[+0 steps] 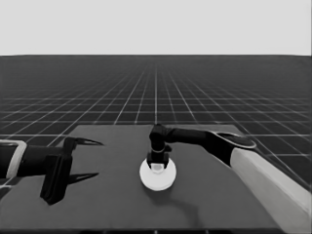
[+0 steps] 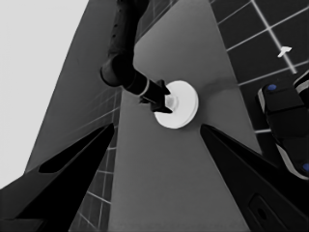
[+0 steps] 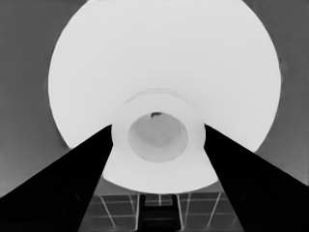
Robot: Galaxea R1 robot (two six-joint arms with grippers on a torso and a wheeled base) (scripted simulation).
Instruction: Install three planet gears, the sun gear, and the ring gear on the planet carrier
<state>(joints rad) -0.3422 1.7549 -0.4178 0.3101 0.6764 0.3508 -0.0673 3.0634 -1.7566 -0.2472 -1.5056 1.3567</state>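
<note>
Only one white part shows: the larger round part (image 1: pixel 157 179), the ring gear, a thick disc with a raised hub and a hole in the middle, at the middle of the table. My right gripper (image 1: pixel 157 166) stands straight over it. In the right wrist view its fingers (image 3: pixel 82 183) press against both sides of the hub (image 3: pixel 157 166), shut on it. The left wrist view shows the same grip on the disc (image 2: pixel 181 104) from farther off. The planet gears, the sun gear and the planet carrier are hidden. My left gripper (image 1: pixel 90 160) waits open over the table's left end, holding nothing.
The dark table (image 1: pixel 219 195) runs wide around the disc. Dark machinery with blue lights (image 2: pixel 285 121) sits past the table's edge. A small white speck (image 2: pixel 285 50) lies out on the floor grid. The right arm's pale grey part (image 1: pixel 273 185) crosses the lower right.
</note>
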